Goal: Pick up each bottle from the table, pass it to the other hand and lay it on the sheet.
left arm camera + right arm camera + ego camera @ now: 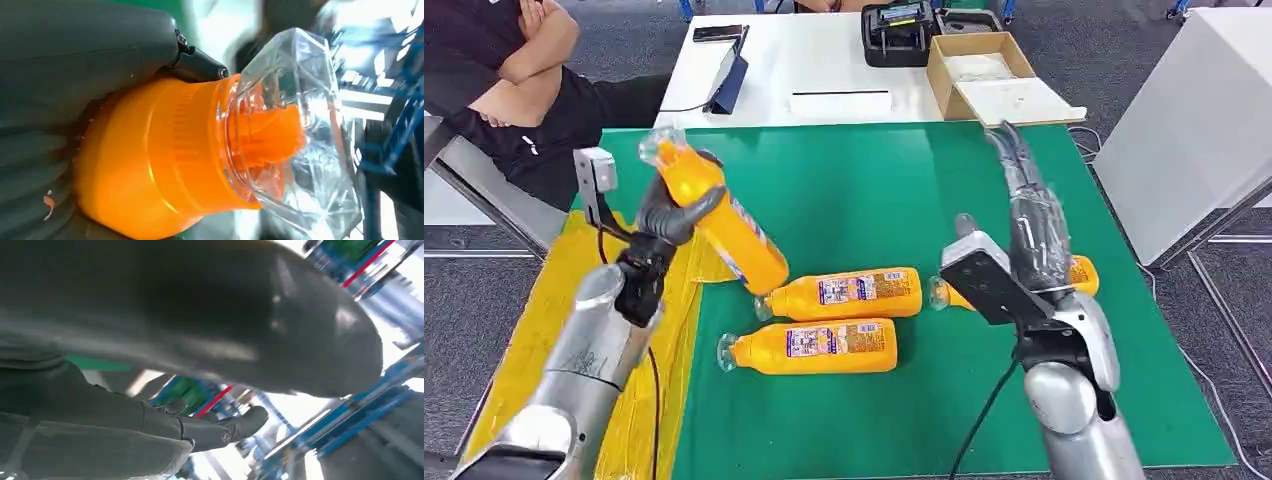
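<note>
My left hand [669, 215] held one bottle [724, 225]. Right hand [1036, 230] empty, fingers straight. Three bottles [844, 295] below fingers, none on yellow sheet [544, 330] yet.

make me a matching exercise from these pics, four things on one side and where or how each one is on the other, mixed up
Things:
1. left hand
2. right hand
3. yellow sheet
4. cardboard box

States:
A. lies along the green mat's edge on the robot's left
B. raised, fingers straight, holding nothing
C. sits open on the white table beyond the mat
D. grips an orange bottle lifted off the mat

Pairs: 1-D, 2-B, 3-A, 4-C
</note>
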